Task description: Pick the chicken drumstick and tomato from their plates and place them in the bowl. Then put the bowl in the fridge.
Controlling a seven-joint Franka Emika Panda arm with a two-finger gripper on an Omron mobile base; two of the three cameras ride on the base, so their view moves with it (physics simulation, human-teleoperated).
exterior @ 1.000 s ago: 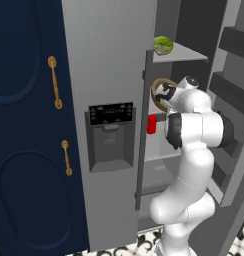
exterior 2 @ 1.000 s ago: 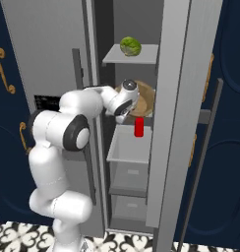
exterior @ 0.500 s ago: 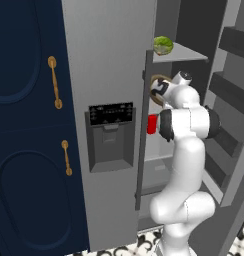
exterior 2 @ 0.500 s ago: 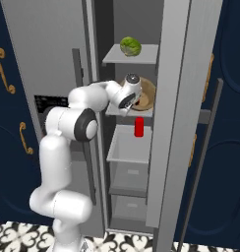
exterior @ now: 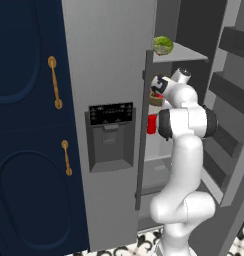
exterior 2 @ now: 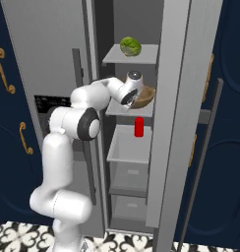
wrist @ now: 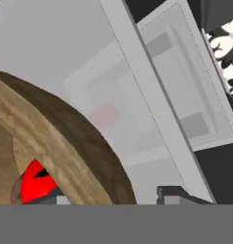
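Note:
The light-brown wooden bowl (exterior 2: pixel 143 96) rests on the middle shelf inside the open grey fridge (exterior 2: pixel 48 44). In the hand view its rim (wrist: pixel 66 143) curves across the lower left, and the red tomato (wrist: pixel 35 183) lies inside it beside a brown bit of the chicken drumstick (wrist: pixel 15 191). My gripper (exterior 2: pixel 129 98) is at the bowl's near rim, also seen from the left (exterior: pixel 157 89). Its jaws (wrist: pixel 113 195) straddle the rim, open, with a gap showing between the outer finger (wrist: pixel 178 193) and the bowl wall. The plates are out of view.
A green leafy vegetable (exterior 2: pixel 131 47) sits on the top shelf. A red can (exterior 2: pixel 139 126) stands below the bowl's shelf, above the drawers (exterior 2: pixel 129 170). The fridge's closed door with its black dispenser panel (exterior: pixel 111 114) is on the left, and navy cabinets (exterior: pixel 24 125) flank the fridge.
The jaws have opened from a shut grip on the bowl's rim. The arm has swung its elbow and reached deeper into the fridge. The bowl has gone from tilted to flat on the middle shelf.

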